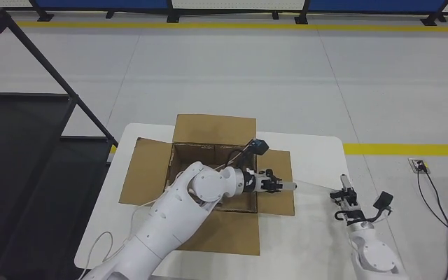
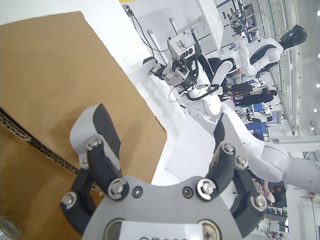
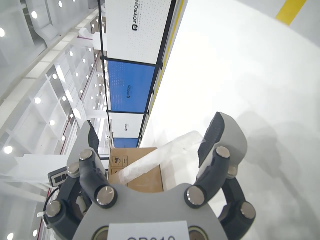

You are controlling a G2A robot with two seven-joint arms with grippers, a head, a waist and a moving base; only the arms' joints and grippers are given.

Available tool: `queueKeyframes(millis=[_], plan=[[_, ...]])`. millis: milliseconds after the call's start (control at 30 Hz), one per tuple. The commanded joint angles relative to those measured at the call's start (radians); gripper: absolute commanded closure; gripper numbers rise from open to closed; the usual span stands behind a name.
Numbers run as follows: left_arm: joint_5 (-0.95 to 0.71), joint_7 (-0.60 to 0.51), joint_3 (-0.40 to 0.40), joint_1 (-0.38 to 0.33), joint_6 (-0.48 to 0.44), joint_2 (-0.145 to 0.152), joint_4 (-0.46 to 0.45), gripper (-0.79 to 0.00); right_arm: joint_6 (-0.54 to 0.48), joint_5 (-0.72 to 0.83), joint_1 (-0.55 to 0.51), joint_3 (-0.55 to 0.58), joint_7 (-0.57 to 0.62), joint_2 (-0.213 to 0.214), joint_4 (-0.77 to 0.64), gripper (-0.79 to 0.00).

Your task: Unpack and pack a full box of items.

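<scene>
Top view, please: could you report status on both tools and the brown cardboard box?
Left tool open, empty, over flap of brown cardboard box. Right tool around white translucent plastic roll, grip unclear. Left arm spans box opening.

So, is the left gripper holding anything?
No, the left gripper is open in its wrist view, and nothing sits between its fingers above the box flap.

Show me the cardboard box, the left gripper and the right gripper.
cardboard box (image 1: 213, 129), top view, on its far flap.
left gripper (image 2: 161, 113), left wrist view, midway between its fingertips.
right gripper (image 3: 153, 121), right wrist view, midway between its fingertips.
</scene>
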Motion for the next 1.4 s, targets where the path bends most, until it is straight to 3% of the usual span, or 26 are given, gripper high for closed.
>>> queueKeyframes(millis=[0, 233, 400, 667, 900, 1033, 1167, 1367], plan=[[-0.003, -0.002, -0.004, 0.001, -0.001, 0.000, 0.002, -0.785, -0.005, 0.002, 0.000, 0.008, -0.041, -0.001, 0.004, -0.785], [-0.001, -0.007, -0.017, 0.003, -0.005, -0.001, 0.009, -0.785, -0.072, -0.001, -0.008, 0.010, -0.169, -0.010, -0.008, -0.785], [0.004, -0.017, -0.017, 0.004, -0.004, -0.004, 0.012, -0.785, -0.152, 0.008, -0.026, 0.010, -0.192, -0.015, -0.026, -0.785], [0.020, -0.025, -0.002, -0.002, 0.007, -0.014, 0.022, -0.785, -0.308, 0.089, -0.050, 0.009, -0.062, -0.015, -0.057, -0.785], [0.015, -0.018, -0.023, -0.008, -0.002, -0.015, 0.008, -0.785, -0.357, 0.121, -0.055, 0.015, 0.014, -0.011, -0.087, -0.785], [0.025, -0.023, -0.088, 0.005, -0.005, 0.006, -0.054, -0.785, -0.367, 0.058, -0.049, 0.033, -0.043, -0.011, -0.119, -0.785], [0.059, -0.037, -0.195, 0.055, 0.001, 0.044, -0.174, -0.785, -0.332, -0.022, -0.038, 0.033, -0.073, -0.011, -0.192, -0.785], [0.091, -0.048, -0.449, 0.196, 0.037, 0.111, -0.438, -0.785, -0.265, -0.182, -0.032, 0.006, -0.060, -0.009, -0.394, -0.785]])
